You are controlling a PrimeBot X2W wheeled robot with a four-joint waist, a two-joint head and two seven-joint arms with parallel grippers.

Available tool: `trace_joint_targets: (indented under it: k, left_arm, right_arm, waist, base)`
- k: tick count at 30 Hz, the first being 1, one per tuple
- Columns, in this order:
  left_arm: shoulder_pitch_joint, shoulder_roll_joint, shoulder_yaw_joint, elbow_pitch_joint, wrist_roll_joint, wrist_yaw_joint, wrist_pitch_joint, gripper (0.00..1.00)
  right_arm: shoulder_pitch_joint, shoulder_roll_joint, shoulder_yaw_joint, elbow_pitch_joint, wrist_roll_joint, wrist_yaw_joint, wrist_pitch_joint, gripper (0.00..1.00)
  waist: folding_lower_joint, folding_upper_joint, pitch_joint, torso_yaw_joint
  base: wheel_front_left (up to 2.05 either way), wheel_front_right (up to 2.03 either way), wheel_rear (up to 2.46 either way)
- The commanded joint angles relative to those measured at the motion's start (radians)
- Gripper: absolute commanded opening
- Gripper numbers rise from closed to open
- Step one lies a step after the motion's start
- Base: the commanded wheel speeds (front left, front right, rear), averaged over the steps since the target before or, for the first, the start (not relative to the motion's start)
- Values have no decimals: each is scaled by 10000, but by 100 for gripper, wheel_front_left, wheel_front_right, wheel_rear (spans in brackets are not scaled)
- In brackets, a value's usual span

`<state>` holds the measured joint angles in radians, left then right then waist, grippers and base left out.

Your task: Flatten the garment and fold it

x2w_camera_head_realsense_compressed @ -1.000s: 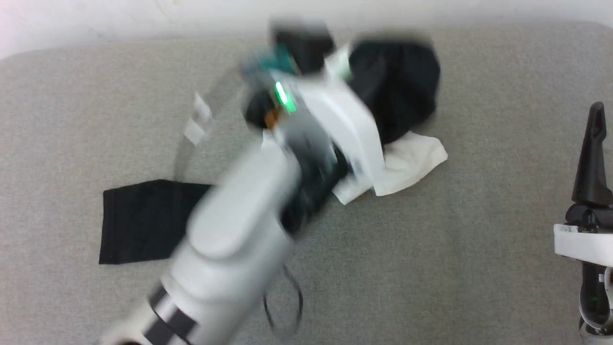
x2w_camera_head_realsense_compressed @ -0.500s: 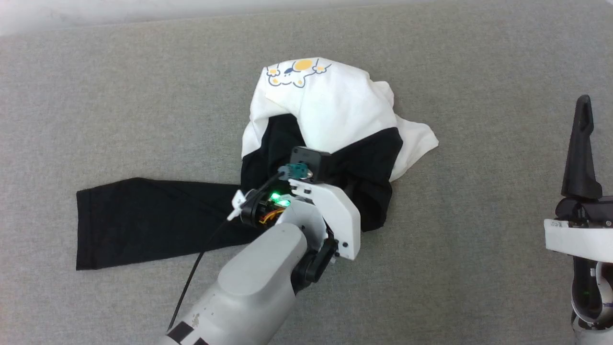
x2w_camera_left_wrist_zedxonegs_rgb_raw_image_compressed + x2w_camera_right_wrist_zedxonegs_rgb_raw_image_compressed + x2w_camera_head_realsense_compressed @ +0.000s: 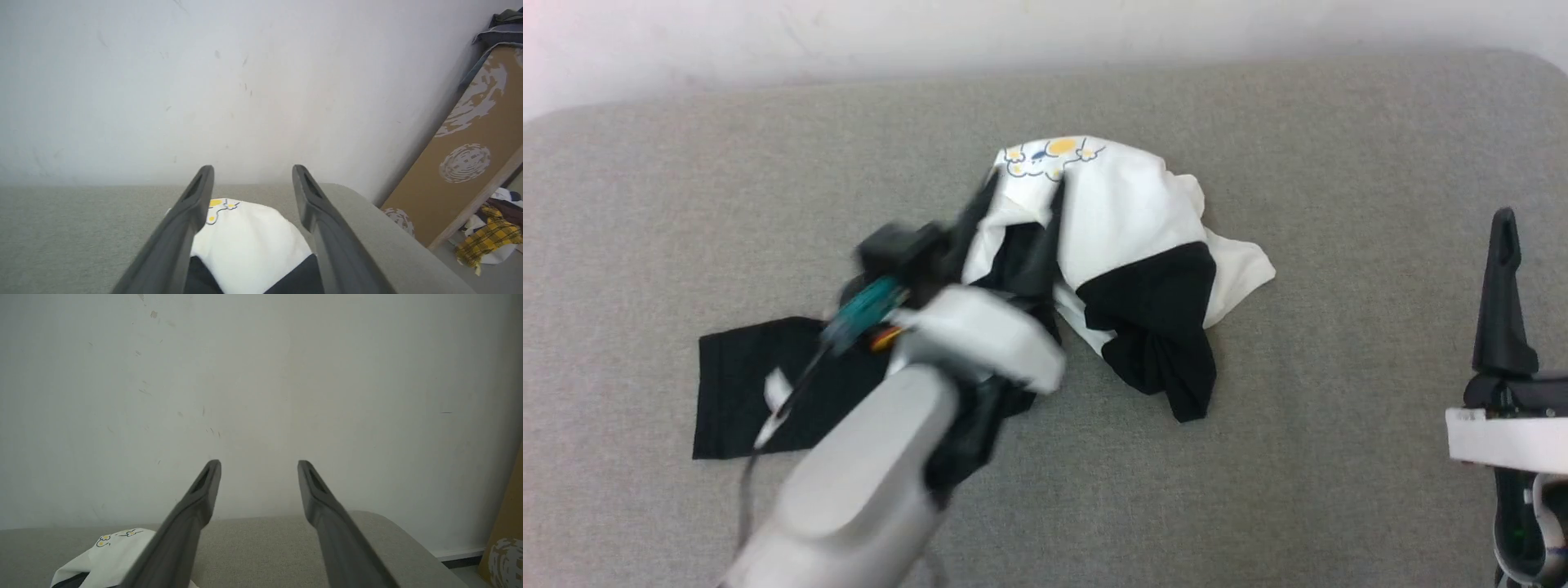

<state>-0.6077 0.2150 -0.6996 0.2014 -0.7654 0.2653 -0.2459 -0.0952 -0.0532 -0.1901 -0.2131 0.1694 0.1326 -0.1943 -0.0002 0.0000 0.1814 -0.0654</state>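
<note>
**Colour and pattern reference: garment, grippers, surroundings**

The T-shirt [image 3: 1131, 204] has a white body, black sleeves and a yellow-and-blue cartoon print [image 3: 1054, 153] outlined in dark line, ahead of the left gripper [image 3: 252, 169]. The left gripper and the right gripper [image 3: 258, 463] both have matt dark grey fingers. The padded surface [image 3: 1339, 163] beneath them is plain light grey weave, and the wall [image 3: 163, 81] beyond is off-white. Right of the left gripper, a brown board [image 3: 470, 134] carries pale mottled discs, and beside it lies a yellow plaid cloth [image 3: 488, 239].
</note>
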Motion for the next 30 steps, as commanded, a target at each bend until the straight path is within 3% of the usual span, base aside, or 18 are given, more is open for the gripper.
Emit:
trace_joint_targets:
  k: [1, 7, 10, 13, 20, 24, 30]
  left_arm:
    - [485, 344, 99, -341, 297, 207, -67, 100]
    - [2984, 1901, 1002, -2914, 1766, 1585, -151, 100]
    - [4288, 2258, 1438, -3693, 2522, 1994, -154, 100]
    - [5326, 2132, 1795, -4075, 2886, 2202, -156, 100]
    - [5727, 1292, 2332, -4325, 3300, 1536, -157, 100]
    - [5519, 937, 2484, -4191, 3582, 1125, -157, 100]
    - [5291, 404, 2589, -3861, 3861, 587, -158, 100]
  right_arm:
    - [154, 29, -16, 40, 66, -19, 8, 100]
    - [614, 30, -43, 169, 158, -19, 46, 100]
    - [814, 30, -18, 270, 212, -19, 30, 100]
    - [956, 30, 1, 421, 268, -19, 48, 100]
    - [609, -154, 99, 553, 280, -19, 626, 100]
    - [-245, -950, 384, 405, 545, -19, 1521, 100]
    - [-1740, -2413, 1074, 1026, 1238, -19, 3758, 100]
  waist:
    - [2, 0, -71, 68]
    - [2, 0, -25, 201]
    - [2, 0, 42, 306]
    - [2, 0, 122, 433]
    - [2, 0, 452, 804]
    - [2, 0, 748, 896]
    - [2, 0, 1209, 1170]
  base:
    - [0, 0, 0]
    - [0, 0, 0]
    - [0, 0, 0]
    - [0, 0, 0]
    - [0, 0, 0]
    - [0, 0, 0]
    - [0, 0, 0]
